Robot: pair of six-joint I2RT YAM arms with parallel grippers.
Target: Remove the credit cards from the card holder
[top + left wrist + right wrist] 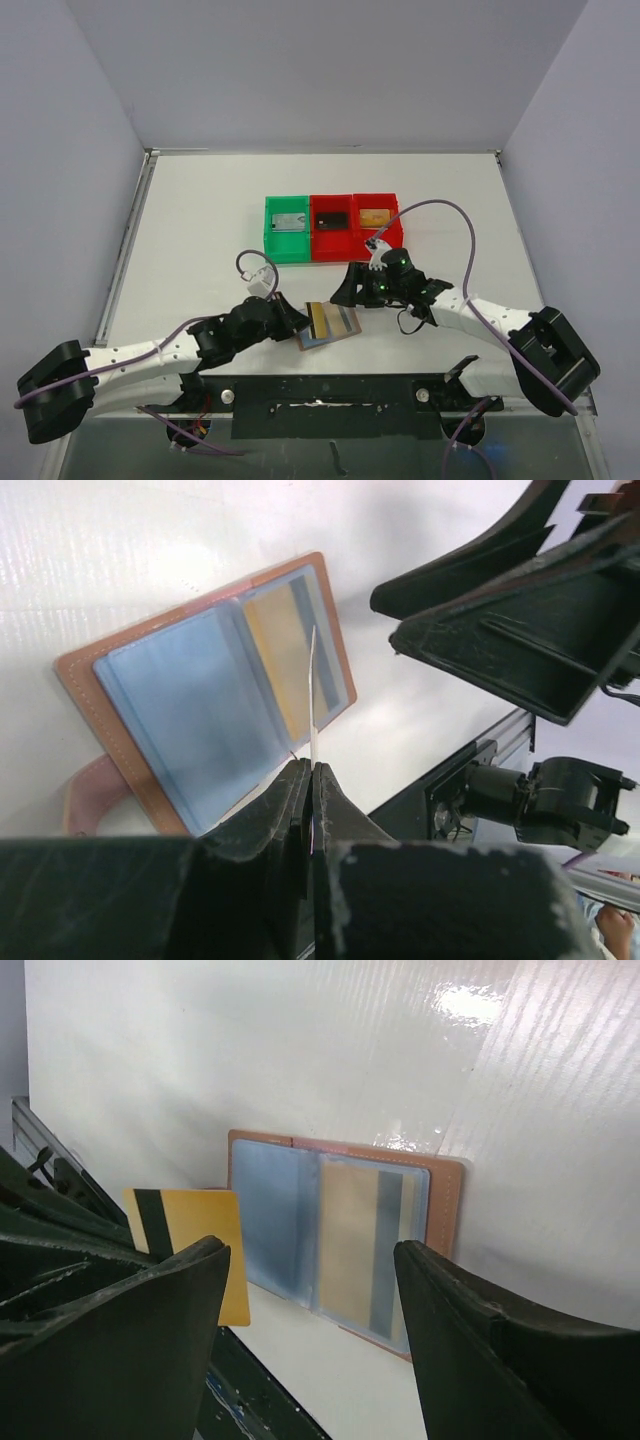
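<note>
**Top view:** A white table [200, 220] is seen from above, with pale grey walls on three sides of it. The card holder [335, 325] is laid open and flat at 6 o'clock on the table, close to the near edge. The left gripper [296, 318] is found at its 9 o'clock side. The right gripper [352, 290] is found at its 1 o'clock, just beside it. A green bin [268, 232] and two red bins [330, 252] are set in a row at 12 o'clock from the holder, well apart from it. A card is seen lying in each bin.

**Left wrist view:** The left gripper's fingers [290, 810] are pressed together on a yellow card [312, 690]. Here the card is seen only from its thin edge, like a pale line standing up. The holder's light-blue inside and brown rim are shown at 10 o'clock, and a small tab [85, 790] at 8 o'clock. The right gripper's black fingers are seen at 2 o'clock, in the air and apart from the holder.

**Right wrist view:** The right gripper's fingers [150, 1340] are spread wide, and nothing is held between them. The open holder is seen past them on the shiny table. Here the held card's face is shown, yellow with a black stripe, at 9 o'clock. Its lower part is hidden by one finger. A second card [365, 1245] is seen tucked in the holder's right pocket. The bins are shown only in the top view.
</note>
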